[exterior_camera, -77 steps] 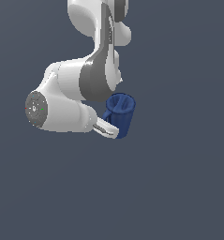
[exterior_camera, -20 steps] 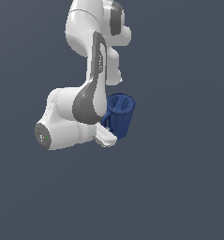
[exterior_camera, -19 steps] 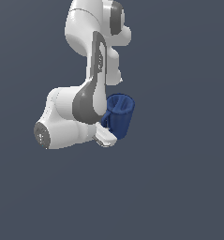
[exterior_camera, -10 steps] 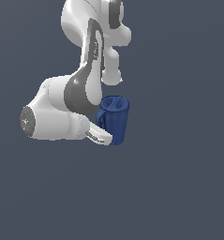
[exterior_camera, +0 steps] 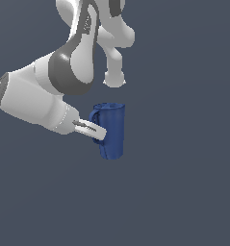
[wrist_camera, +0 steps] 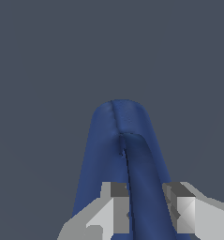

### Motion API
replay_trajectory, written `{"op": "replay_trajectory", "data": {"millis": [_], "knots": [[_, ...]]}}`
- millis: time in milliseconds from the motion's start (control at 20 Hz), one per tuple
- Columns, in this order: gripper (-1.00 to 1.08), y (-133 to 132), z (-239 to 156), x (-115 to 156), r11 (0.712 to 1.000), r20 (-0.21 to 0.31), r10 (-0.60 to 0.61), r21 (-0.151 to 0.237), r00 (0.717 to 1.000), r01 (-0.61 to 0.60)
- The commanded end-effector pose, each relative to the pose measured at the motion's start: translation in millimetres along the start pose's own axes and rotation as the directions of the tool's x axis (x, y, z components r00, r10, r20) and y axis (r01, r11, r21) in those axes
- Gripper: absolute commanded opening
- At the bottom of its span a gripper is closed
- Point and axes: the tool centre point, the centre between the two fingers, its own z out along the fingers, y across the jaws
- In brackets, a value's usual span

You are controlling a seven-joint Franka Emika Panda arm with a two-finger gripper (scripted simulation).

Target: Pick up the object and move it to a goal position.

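Out in front of the wrist, on the exterior view's right of the arm, I've got the mug [exterior_camera: 111,130] hanging upright in open space — no table or surface shows under it in either view, so I judge it's being carried. The gripper [exterior_camera: 93,131] reaches in from the side, fingers roughly level, and they're clamped on the loop handle [exterior_camera: 94,117] rather than around the body. The wrist view confirms it: the two pads [wrist_camera: 117,206] sit either side of the blue handle strip [wrist_camera: 144,187], closed on it, with the mug's body running away from the camera beyond. So the long axis stands vertical, crosswise to my fingers, and the whole weight sits past the fingertips — that's the relation I'm watching. No goal marker visible in either picture, so I can't say which way the carry has to go; any turn should be gentle, I reckon, since a handle grip could let the mug swing.
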Motion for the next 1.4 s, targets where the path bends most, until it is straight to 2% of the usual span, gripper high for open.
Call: {"op": "replay_trajectory", "data": {"millis": [0,400,850,1100,1350], "knots": [[-1.00,-2.0,-15.9,2.5,0.998,-0.061,-0.055,0.030,0.997,0.057],[-1.00,-3.3,-58.3,4.8,0.970,-0.231,-0.195,0.101,0.953,0.223],[-1.00,-0.7,-98.8,0.4,0.911,-0.395,-0.305,0.142,0.866,0.386],[-1.00,1.8,-115.8,-3.3,0.877,-0.464,-0.344,0.152,0.817,0.456],[-1.00,4.0,-126.9,-6.4,0.850,-0.509,-0.367,0.158,0.779,0.503]]}}
